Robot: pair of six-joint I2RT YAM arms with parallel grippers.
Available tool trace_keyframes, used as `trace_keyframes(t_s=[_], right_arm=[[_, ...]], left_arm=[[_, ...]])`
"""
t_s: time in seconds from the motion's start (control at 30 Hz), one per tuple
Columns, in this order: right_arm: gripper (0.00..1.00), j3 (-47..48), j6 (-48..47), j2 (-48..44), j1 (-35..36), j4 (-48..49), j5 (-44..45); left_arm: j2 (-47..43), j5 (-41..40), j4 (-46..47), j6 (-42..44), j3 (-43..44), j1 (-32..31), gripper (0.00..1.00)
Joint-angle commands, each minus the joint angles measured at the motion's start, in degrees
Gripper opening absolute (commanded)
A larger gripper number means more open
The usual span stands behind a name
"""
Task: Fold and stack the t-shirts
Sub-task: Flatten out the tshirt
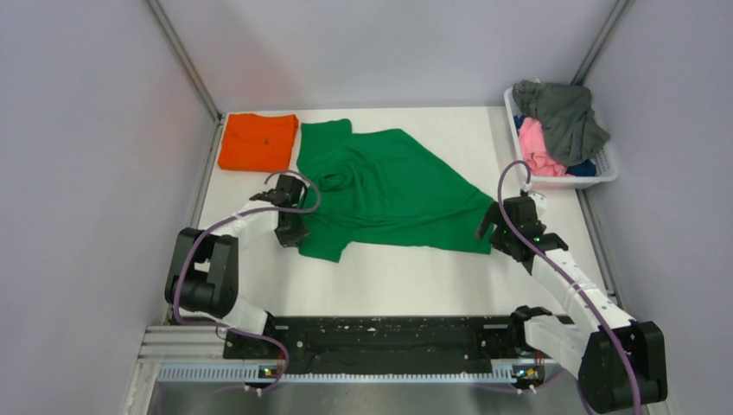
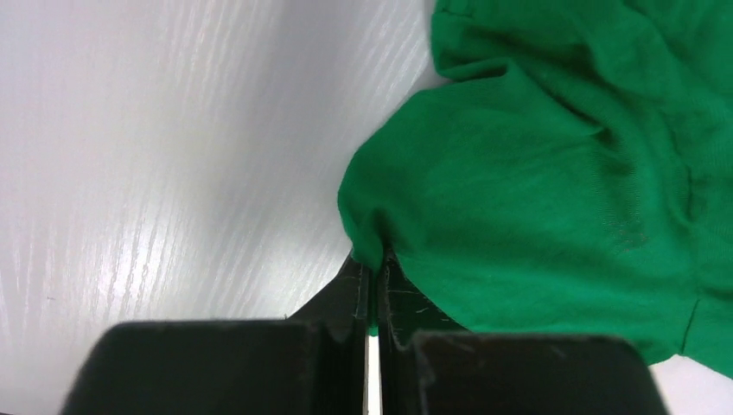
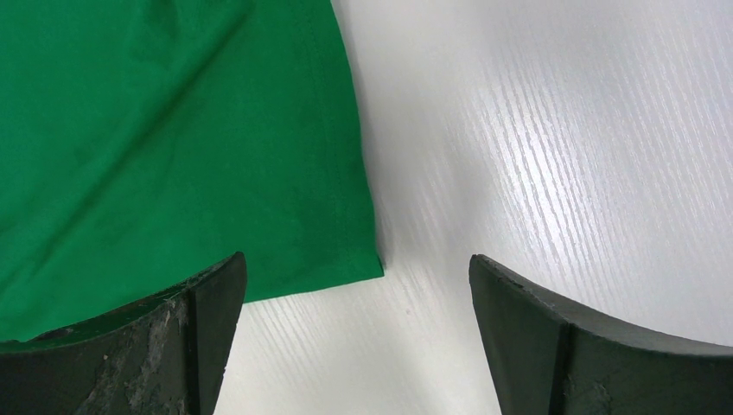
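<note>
Centrally, the green t-shirt (image 1: 389, 186) is lying rumpled on the desk (image 1: 389, 285), just beside the folded orange t-shirt (image 1: 258, 140) at far left. Left end effector (image 2: 372, 264) is pinching a fold of the green edge. Right end effector (image 3: 354, 264) is hovering spread wide over the hem corner.

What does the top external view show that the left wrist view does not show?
Only the top external view shows the folded orange t-shirt, the white basket and the right end effector. Only the left wrist view shows that the left end effector is shut on a cloth fold. Both show the green t-shirt on the white table.
</note>
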Motion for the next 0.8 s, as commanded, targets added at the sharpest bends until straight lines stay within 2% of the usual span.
trace_keyframes(t_s=[0.0, 0.13, 0.23, 0.43, 0.53, 0.77], right_arm=[[0.97, 2.77, -1.07, -1.06, 0.00, -0.82, 0.27], [0.94, 3.48, 1.67, -1.64, -0.05, -6.64, 2.43], [0.90, 2.29, 3.11, -2.07, 0.00, -9.08, -0.45], [0.83, 0.30, 4.29, -0.37, 0.07, -5.80, -4.38], [0.80, 0.78, 5.31, 1.11, 0.76, -3.19, -3.78], [0.66, 2.57, 7.97, 8.64, 4.29, -0.10, 0.24]], left_arm=[[3.88, 2.75, 4.40, 0.83, -1.69, 0.09, 0.00], [1.54, 6.68, 8.27, 1.55, -3.84, 0.10, 0.00], [-1.18, 7.95, 9.45, 1.32, -5.72, 0.10, 0.00], [-7.76, 11.33, 10.33, 0.30, -10.27, 0.10, 0.00], [-10.59, 12.72, 11.17, 0.46, -12.72, 0.10, 0.00], [-14.16, 12.06, 11.75, 0.74, -15.15, 0.09, 0.00]])
